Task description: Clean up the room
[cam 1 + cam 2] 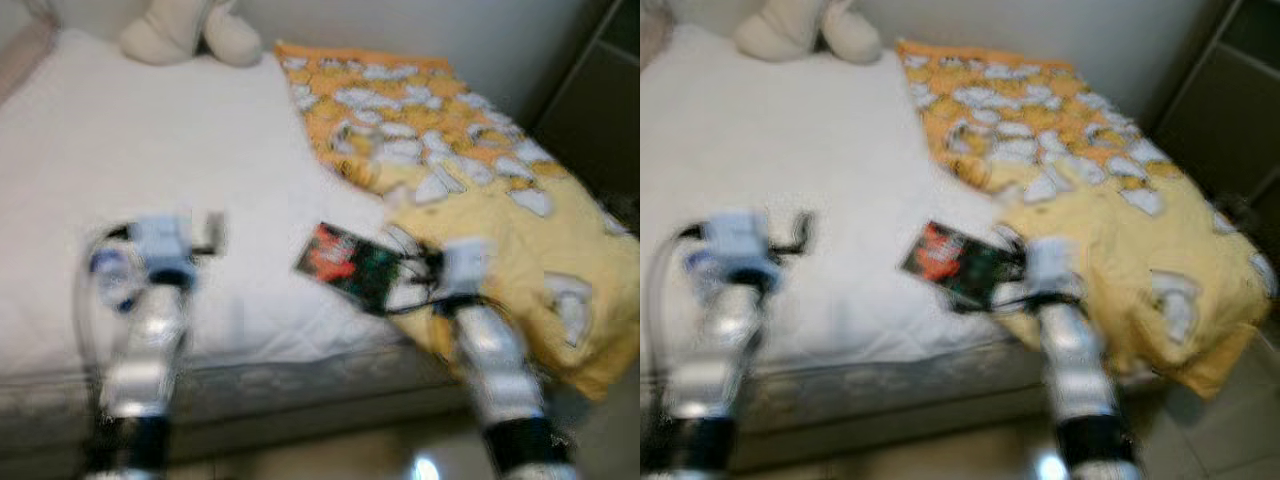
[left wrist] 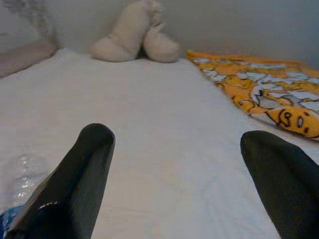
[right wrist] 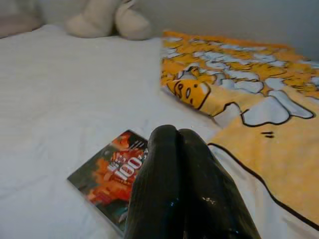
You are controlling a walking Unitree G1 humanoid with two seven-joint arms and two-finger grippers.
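While the robot is leaning over the white-sheeted bed (image 1: pixel 150 140), its right gripper (image 3: pixel 179 137) is hovering with both black fingers pressed together, grasping nothing, just above the near corner of a glossy red-and-dark paperback book (image 3: pixel 112 174). The book is lying flat on the sheet, touching the edge of the yellow cartoon-print blanket (image 1: pixel 480 190) and well apart from the cream plush toy (image 1: pixel 190 30) at the bed's head. Its long axis is running diagonally across the bed, from the foot edge up away from the blanket. The left gripper (image 2: pixel 187 154) is poised with fingers spread wide over bare sheet. The step in hand appears to be collecting the book; next, the right fingers would need parting before closing on its edge.
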